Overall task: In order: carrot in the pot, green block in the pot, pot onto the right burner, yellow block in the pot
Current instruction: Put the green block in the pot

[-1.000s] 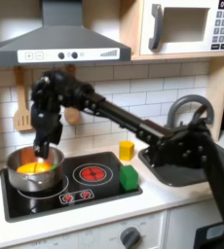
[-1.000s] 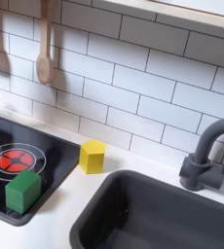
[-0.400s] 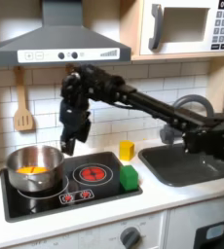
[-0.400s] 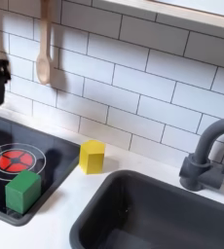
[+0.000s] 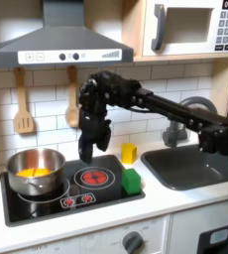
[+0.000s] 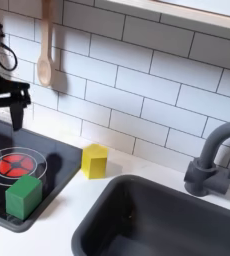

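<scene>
White subway tiles [image 5: 175, 84] line the wall of a toy kitchen, behind the jaws. Above them hangs a grey range hood [image 5: 61, 42], with a microwave [image 5: 193, 28] alongside; a wooden spoon [image 6: 45, 45] hangs on the tiles. A dark sink [image 6: 157, 220] with a grey faucet [image 6: 212, 160] sits to the first exterior view's right of the jaws.

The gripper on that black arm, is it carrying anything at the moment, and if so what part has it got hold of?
Nothing is held. The gripper hangs empty above the cooktop; the carrot lies in the pot.
</scene>
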Robot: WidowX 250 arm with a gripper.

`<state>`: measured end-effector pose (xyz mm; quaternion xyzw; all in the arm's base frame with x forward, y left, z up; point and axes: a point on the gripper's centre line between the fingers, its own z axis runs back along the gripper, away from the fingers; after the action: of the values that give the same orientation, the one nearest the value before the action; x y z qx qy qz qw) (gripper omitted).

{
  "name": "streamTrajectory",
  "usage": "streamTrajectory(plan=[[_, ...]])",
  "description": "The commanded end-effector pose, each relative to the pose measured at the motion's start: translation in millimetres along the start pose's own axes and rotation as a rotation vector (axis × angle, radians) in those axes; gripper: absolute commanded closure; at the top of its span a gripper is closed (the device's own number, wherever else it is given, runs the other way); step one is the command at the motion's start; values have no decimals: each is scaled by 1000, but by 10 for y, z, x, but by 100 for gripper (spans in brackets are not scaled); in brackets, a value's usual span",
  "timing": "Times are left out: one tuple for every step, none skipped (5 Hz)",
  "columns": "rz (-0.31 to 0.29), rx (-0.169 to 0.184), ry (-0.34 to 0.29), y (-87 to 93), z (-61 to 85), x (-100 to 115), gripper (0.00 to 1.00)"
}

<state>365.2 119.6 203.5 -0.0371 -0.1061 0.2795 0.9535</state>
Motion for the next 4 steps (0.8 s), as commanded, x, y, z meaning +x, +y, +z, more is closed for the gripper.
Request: streamTrajectory(plan=[[-199, -29, 79, -144, -176, -269, 0], [-290, -32, 111, -238, -238, -433, 0], [-343, -58, 109, -356, -239, -557, 0], [-359, -83, 112, -414, -270, -614, 0]])
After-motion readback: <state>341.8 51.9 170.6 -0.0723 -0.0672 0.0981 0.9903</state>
